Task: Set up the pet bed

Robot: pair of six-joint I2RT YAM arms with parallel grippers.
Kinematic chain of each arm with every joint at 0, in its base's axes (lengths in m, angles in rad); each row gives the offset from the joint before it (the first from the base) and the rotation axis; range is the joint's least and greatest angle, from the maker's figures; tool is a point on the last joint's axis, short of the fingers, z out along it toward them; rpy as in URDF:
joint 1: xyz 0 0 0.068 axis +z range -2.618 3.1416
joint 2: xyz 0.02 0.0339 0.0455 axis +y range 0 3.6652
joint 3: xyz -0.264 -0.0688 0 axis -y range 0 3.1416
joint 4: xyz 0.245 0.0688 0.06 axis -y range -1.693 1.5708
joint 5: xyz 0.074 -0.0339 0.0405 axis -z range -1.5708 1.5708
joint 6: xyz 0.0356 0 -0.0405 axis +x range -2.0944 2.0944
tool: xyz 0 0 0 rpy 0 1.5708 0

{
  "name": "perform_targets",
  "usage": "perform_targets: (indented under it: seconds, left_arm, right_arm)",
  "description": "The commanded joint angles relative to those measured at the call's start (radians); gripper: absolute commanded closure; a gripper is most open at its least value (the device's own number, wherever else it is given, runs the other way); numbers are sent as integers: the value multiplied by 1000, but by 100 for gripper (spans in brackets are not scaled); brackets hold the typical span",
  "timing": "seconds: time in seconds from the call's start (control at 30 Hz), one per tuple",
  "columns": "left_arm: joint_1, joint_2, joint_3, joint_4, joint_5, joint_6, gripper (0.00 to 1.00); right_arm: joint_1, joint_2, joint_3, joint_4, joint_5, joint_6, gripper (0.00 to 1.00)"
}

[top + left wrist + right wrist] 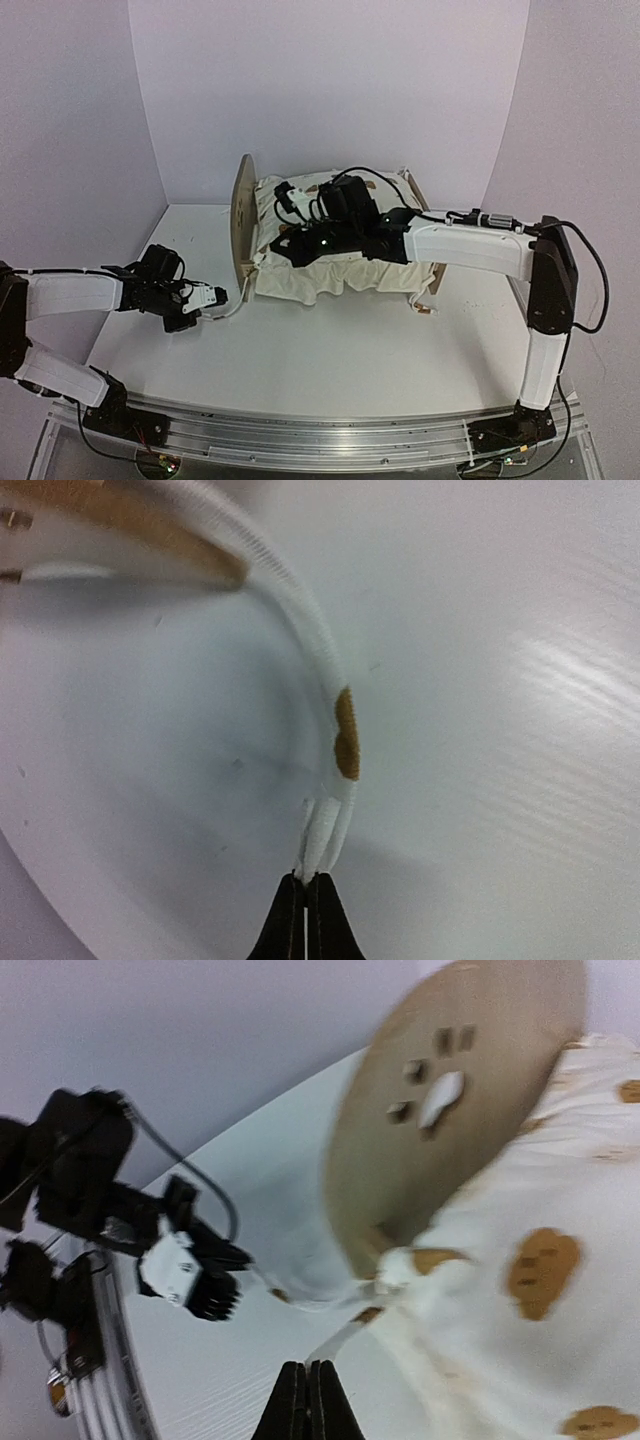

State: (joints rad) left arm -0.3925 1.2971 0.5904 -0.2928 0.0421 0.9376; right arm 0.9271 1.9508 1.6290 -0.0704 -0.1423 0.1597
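Observation:
The pet bed (243, 215) stands at the back middle, its rounded light-wood end board (450, 1110) on the left, the cream bear-print duvet (330, 278) lying over it. My left gripper (226, 297) is low over the table, left of the bed, shut on the end of a white tie string (322, 680) that curves back to the bed's corner. My right gripper (272, 246) reaches across the duvet (520, 1290) to that same corner. Its jaws (310, 1365) are shut on a second tie string (345, 1338). The pillow and striped base are hidden.
The right arm (470, 245) lies across the bed from the right. The edge of the wooden end board (150, 530) shows at the top left of the left wrist view. White table (330, 350) lies in front of the bed, with the metal base rail (320, 435) at the near edge.

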Motion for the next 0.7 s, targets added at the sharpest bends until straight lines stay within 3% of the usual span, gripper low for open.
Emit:
perform_targets:
  seconds: [0.0,0.37,0.57,0.67]
  left_arm:
    - [-97,-62,20,-133,158,2,100]
    - [-108,-79,2,-141,249,88,100]
    - [-103,-58,-95,-17,62,119,100]
    - [-73,-29,-139,49,11,135,100]
  right_arm:
    - [81,-83,-69,96,-264,-1,100]
    - [160,4,-229,72,-248,96,100]
    - [151,-55,-192,72,-152,80,100]
    - [138,-91,-93,72,-61,33,100]
